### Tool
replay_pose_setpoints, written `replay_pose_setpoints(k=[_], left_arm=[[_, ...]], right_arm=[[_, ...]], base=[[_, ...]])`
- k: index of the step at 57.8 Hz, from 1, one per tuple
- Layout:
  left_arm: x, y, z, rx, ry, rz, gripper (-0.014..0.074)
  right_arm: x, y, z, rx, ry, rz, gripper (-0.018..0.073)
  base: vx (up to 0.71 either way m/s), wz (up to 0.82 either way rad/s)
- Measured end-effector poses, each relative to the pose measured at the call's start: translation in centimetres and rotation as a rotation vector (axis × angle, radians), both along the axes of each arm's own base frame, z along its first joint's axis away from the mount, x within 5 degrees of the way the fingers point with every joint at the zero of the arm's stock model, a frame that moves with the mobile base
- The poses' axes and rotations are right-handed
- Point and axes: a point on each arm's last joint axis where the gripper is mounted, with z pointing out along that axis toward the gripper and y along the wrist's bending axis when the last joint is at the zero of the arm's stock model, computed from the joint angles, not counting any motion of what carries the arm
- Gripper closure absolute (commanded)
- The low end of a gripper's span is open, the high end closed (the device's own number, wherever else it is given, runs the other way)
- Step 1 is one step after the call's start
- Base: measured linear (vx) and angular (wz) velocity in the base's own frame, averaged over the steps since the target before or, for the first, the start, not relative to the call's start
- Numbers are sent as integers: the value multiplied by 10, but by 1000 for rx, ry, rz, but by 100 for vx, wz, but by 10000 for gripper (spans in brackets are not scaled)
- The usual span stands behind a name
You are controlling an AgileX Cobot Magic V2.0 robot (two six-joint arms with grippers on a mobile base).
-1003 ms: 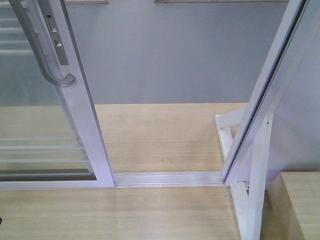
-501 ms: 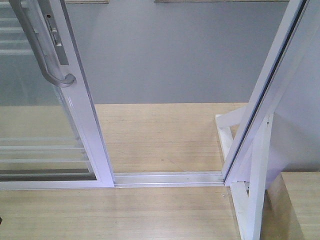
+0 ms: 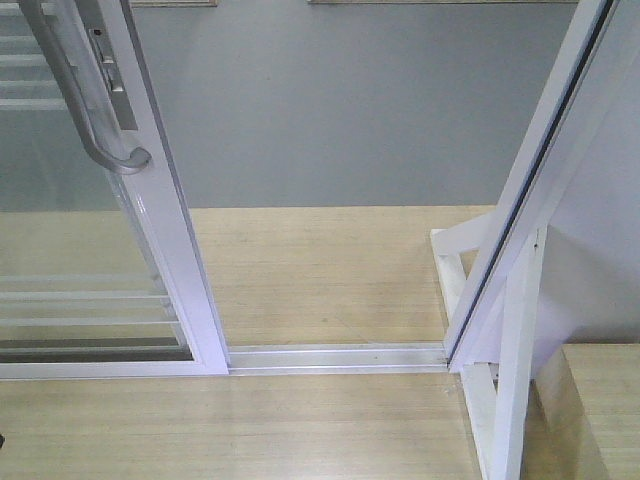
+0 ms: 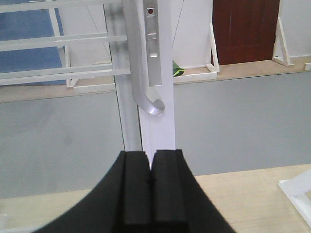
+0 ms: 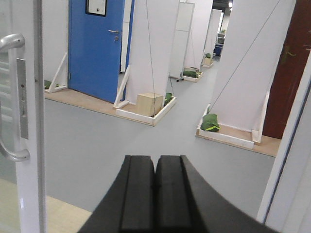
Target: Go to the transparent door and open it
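Transparent door [image 3: 90, 260] sits at left of the front view, slid aside on the floor track [image 3: 335, 356] with a wide gap to the white jamb [image 3: 530, 190] on the right; opening looks mostly done, judging by the gap. Left hand [image 4: 149, 187] is clenched, pads together, holding nothing, aimed at the door's frame stile just below the curved grey pull handle [image 4: 141, 73], not touching it. Right hand [image 5: 155, 194] is also clenched and empty, pointing through the opening; handle visible at its left edge. Handling guess: glass in a metal frame, so stiff, fairly heavy, fragile glazing; rolls along the track only. Take hold at the handle bar or push on the stile, never the glass or thin cross bars. Smooth metal handle likely slippery. Containers: a tan box [image 5: 149, 104] stands in a shallow tray base beyond; contents not visible.
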Motion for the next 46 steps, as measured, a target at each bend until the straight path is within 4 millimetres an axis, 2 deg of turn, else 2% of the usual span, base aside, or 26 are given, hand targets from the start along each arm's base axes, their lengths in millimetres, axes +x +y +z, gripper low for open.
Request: replay_pose_setpoints(k=[6, 13, 26, 32, 46], left_arm=[[0, 0, 0, 0, 0, 0, 596], [0, 0, 0, 0, 0, 0, 596], [0, 0, 0, 0, 0, 0, 596], [0, 0, 0, -1, 0, 0, 596], [0, 0, 0, -2, 0, 0, 596]], right_arm=[[3, 1, -16, -12, 1, 3, 559], [3, 1, -56, -38, 15, 3, 559], [-18, -7, -136, -37, 18, 2, 559], [-26, -10, -144, -23, -2, -1, 559], [-36, -22, -140, 23, -81, -138, 559]], base=[[0, 0], [0, 0], [0, 0], [0, 0], [0, 0]])
